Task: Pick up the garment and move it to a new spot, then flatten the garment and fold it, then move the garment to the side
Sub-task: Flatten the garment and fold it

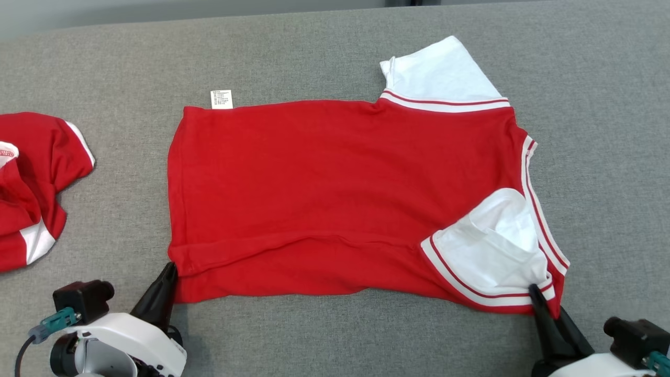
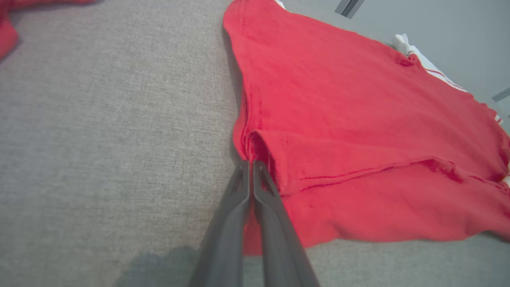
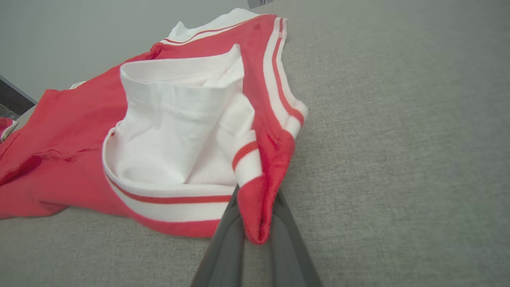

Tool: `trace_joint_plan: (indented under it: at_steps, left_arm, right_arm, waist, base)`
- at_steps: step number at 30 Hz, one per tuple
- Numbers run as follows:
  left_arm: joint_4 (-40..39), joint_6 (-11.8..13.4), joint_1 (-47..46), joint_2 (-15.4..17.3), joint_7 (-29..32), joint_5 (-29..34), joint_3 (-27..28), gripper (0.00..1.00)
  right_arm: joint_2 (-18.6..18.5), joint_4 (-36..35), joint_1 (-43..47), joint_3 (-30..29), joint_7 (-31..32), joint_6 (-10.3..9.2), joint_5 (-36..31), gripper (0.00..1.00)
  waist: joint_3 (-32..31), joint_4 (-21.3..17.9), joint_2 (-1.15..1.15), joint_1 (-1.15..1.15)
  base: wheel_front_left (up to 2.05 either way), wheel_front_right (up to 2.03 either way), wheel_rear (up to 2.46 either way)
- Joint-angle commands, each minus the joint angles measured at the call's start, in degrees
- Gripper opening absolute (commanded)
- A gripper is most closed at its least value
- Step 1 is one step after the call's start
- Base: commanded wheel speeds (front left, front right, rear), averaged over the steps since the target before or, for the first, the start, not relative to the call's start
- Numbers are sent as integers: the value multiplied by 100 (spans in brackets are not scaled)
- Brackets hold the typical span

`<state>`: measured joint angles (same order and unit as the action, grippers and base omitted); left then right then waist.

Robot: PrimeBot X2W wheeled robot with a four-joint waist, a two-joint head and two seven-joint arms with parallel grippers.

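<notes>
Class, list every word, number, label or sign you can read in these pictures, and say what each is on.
White care label at the far edge of the red garment: several printed lines, too small to read.
No other text can be read.

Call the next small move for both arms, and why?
Probably lift both near corners slightly, together, to start folding the near edge over. The T-shirt lies flat with its near sleeve tucked in; the right fingers pinch its shoulder corner, and the left fingers are shut at its hem corner.
</notes>
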<state>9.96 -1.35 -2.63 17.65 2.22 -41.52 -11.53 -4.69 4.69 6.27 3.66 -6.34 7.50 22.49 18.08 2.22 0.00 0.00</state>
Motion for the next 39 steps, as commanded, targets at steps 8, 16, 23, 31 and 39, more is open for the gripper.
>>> trace_joint_plan:
  at_steps: [8,16,23,31,39]
  left_arm:
    - [-40,379,-369,71,-1057,747,116,100]
    - [-238,571,-762,23,-1701,1414,260,100]
    - [-15,489,-884,-65,-1736,1631,175,100]
    - [138,351,-1242,-13,-1735,1679,198,100]
    - [975,-187,-2846,183,-993,1519,-14,100]
  right_arm:
    - [-250,-8,-606,-245,-146,-2,-342,100]
    - [-493,-109,-1599,-357,-500,-2,-602,100]
    - [-581,174,-1885,-224,-585,-2,-567,100]
    - [-582,316,-2030,-192,-641,-2,-516,100]
    - [-565,245,-2388,1,-591,-2,-542,100]
  waist:
    - [-109,-86,0,0]
    - [-224,-83,0,0]
    - [-269,39,0,0]
    - [-133,80,0,0]
    - [390,15,0,0]
  base:
    - [0,0,0]
    - [0,0,0]
    - [0,0,0]
    - [0,0,0]
    - [0,0,0]
